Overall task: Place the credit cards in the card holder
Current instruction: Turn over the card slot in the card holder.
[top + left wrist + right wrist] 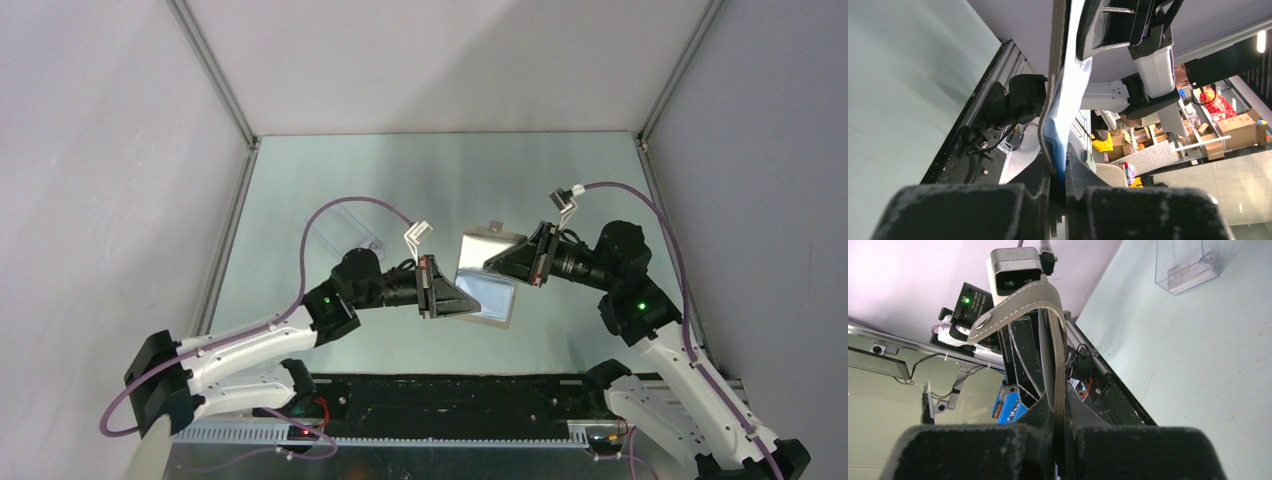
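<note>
One wallet (480, 262), open, held up off the table (400, 170) between two grippers. Grey outside, light blue lining seen in the left wrist view.

Left gripper (468, 300) is at the wallet's near-left edge, fingers (973, 210) pinched together on that edge, lining side between them. Right gripper (494, 266) is at the wallet's far-right side, fingers (1128, 450) pressed tight on one leaf, which runs edge-on straight up from the gap. One tab (1018, 305) with one round snap (984, 323) curls over the top of that leaf.

One clear box (345, 232) sits on the table to the far left of the wallet, well apart from it, touching neither gripper.

Cards (1193, 272): pale with yellowish print, lying inside the box against its floor. Looks like a small stack, count can't be told from this distance. No card seen in the wallet or in either gripper.

Two arms total, both reaching in toward the wallet from opposite sides. Two purple cables, one looping over each arm.
</note>
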Motion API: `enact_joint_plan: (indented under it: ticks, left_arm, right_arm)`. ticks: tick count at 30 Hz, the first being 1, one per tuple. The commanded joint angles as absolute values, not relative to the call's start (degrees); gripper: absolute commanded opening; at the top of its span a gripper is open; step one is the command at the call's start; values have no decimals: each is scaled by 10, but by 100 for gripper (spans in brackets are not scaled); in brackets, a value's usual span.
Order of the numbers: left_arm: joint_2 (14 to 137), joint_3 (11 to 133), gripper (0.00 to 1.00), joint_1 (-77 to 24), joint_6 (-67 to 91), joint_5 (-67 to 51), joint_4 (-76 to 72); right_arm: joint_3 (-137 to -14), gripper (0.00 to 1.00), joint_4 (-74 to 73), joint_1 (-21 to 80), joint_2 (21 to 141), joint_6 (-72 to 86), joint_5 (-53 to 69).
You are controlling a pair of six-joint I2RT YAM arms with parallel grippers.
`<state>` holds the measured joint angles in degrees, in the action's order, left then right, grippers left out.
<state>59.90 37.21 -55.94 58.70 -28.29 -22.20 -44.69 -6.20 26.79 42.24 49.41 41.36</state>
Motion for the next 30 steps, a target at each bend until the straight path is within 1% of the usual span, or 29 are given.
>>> enact_joint_plan:
  ticks: [1, 2, 3, 9, 10, 12, 13, 17, 19, 23, 30]
  left_arm:
    - [601, 394, 1, -565, 586, -285, -257]
    - [599, 390, 1, -565, 585, -282, -257]
    - [599, 389, 0, -565, 583, -281, -257]
    - [587, 377, 0, -564, 559, -288, -254]
    - [583, 377, 0, -564, 554, -290, -246]
    - [575, 379, 0, -564, 521, -296, -225]
    - [570, 379, 0, -565, 512, -296, -218]
    - [537, 385, 0, -565, 457, -272, -135]
    - [525, 385, 0, -565, 434, -250, -101]
    - [507, 380, 0, -564, 401, -206, -59]
    - [490, 382, 0, -565, 355, -148, -32]
  right_arm:
    - [-445, 0, -64, 268, 414, 499, 398]
    - [-445, 0, -74, 265, 414, 494, 398]
    - [-445, 5, -78, 263, 413, 492, 398]
    - [-445, 16, -102, 247, 426, 483, 420]
    - [-445, 16, -109, 243, 429, 483, 422]
    - [-442, 6, -102, 235, 436, 494, 443]
    - [-433, 0, -88, 232, 439, 513, 457]
    - [-404, 0, 43, 220, 439, 581, 516]
    - [-402, 0, 66, 221, 435, 593, 532]
    - [-402, 0, 84, 226, 419, 596, 567]
    - [-402, 1, 76, 259, 404, 559, 614]
